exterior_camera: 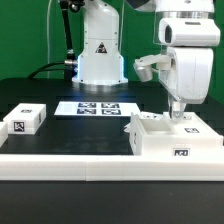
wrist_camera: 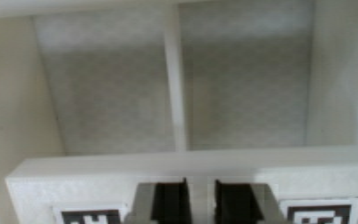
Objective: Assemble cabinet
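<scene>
The white cabinet body point(exterior_camera: 160, 140) lies open side up on the black table at the exterior view's right, with a tag on its front. My gripper point(exterior_camera: 179, 117) points straight down and its tips sit at the body's upper rim on the right. In the wrist view the fingers point(wrist_camera: 160, 200) stand almost together with only a thin sliver between them, closed on a tagged white wall point(wrist_camera: 105, 168). Beyond it I see the body's grey inside with a white divider point(wrist_camera: 172, 90). A small white tagged panel piece point(exterior_camera: 25, 120) lies at the left.
The marker board point(exterior_camera: 98, 108) lies flat at the table's middle back. The white robot base point(exterior_camera: 100, 55) with a triangle sticker stands behind it. A white ledge point(exterior_camera: 70, 162) runs along the table's front edge.
</scene>
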Controlling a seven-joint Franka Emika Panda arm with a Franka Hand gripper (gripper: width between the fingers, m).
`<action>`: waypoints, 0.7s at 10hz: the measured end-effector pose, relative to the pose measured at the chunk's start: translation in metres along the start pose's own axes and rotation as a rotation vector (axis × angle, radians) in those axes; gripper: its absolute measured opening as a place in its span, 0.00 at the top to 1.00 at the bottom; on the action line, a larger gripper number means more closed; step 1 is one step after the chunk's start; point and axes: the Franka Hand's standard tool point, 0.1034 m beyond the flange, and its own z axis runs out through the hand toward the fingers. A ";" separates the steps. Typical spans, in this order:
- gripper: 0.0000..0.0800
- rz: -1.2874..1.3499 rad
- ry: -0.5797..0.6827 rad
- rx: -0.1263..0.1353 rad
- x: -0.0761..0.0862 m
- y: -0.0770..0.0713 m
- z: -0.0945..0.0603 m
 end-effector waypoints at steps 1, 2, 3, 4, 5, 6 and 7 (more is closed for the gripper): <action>0.92 0.002 0.000 -0.001 0.000 0.000 0.000; 0.92 0.003 0.000 -0.001 -0.001 0.000 0.000; 0.92 0.003 0.000 -0.001 -0.001 0.000 0.000; 0.80 0.003 0.000 0.000 -0.001 0.000 0.000; 0.80 0.003 0.000 0.000 -0.001 0.000 0.000; 0.58 0.003 0.000 0.000 -0.001 0.000 0.000; 0.35 0.003 0.000 0.000 -0.001 0.000 0.000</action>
